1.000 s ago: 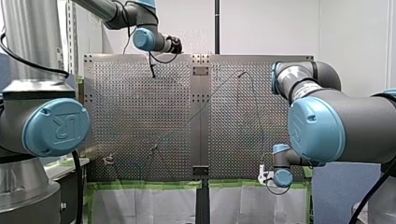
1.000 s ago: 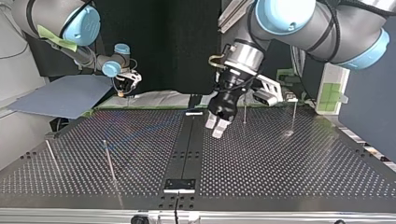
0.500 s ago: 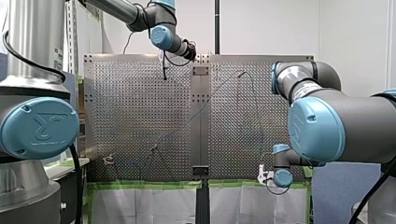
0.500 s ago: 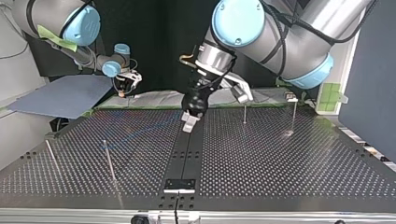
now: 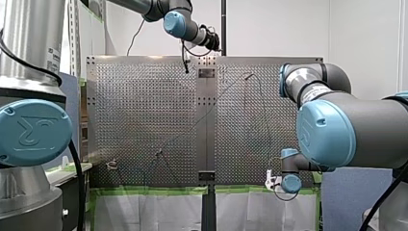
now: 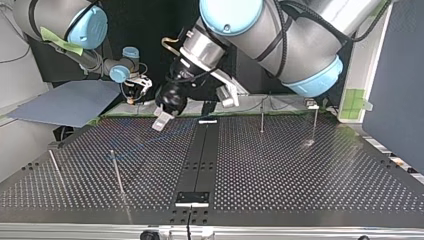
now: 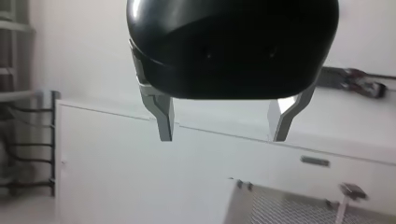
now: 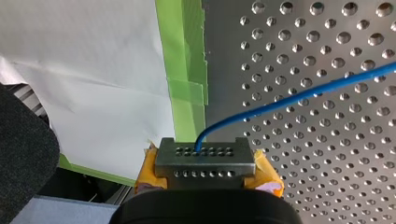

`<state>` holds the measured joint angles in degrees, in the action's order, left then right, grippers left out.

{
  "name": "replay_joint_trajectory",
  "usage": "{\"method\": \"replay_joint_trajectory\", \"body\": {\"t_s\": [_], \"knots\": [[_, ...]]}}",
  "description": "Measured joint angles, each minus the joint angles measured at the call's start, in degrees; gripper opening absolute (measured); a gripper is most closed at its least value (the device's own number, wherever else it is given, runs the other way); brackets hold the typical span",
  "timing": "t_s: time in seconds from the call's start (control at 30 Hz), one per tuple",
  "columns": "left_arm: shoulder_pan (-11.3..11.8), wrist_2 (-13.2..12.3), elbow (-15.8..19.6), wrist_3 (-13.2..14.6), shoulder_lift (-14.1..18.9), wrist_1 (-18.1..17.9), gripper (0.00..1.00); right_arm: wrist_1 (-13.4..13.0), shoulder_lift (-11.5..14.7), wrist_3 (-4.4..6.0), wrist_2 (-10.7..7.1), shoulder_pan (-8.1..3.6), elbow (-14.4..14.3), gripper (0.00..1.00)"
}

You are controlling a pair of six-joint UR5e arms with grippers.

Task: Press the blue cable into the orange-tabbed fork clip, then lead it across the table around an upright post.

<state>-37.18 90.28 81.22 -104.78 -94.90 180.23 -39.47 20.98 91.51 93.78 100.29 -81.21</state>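
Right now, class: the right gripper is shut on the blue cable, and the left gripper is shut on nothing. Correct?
Not quite. The left gripper is open and empty, as the left wrist view shows. The right gripper is indeed shut on the blue cable.

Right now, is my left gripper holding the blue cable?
No, the left gripper is open, with nothing between its fingers.

Thin cable (image 5: 192, 124) across perforated table (image 5: 134, 106)
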Motion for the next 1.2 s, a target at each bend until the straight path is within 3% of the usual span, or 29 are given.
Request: {"method": "replay_joint_trajectory", "body": {"t_s": [0.23, 0.43, 0.83, 1.2], "knots": [[0.0, -3.1, -4.0, -4.1, -1.5, 0.5, 1.00, 0.0, 0.0, 0.05, 0.00, 0.15, 0.0, 0.01], [-0.5, -3.5, -7.8, -7.1, -5.1, 3.6, 1.00, 0.0, 0.0, 0.04, 0.00, 0.20, 0.0, 0.01], [-0.9, -2.5, -15.1, -7.0, -11.5, 6.0, 1.00, 0.0, 0.0, 0.07, 0.00, 0.38, 0.0, 0.01], [-1.0, -4.7, -16.0, -5.7, -12.3, 6.7, 1.00, 0.0, 0.0, 0.07, 0.00, 0.54, 0.0, 0.01]]}}
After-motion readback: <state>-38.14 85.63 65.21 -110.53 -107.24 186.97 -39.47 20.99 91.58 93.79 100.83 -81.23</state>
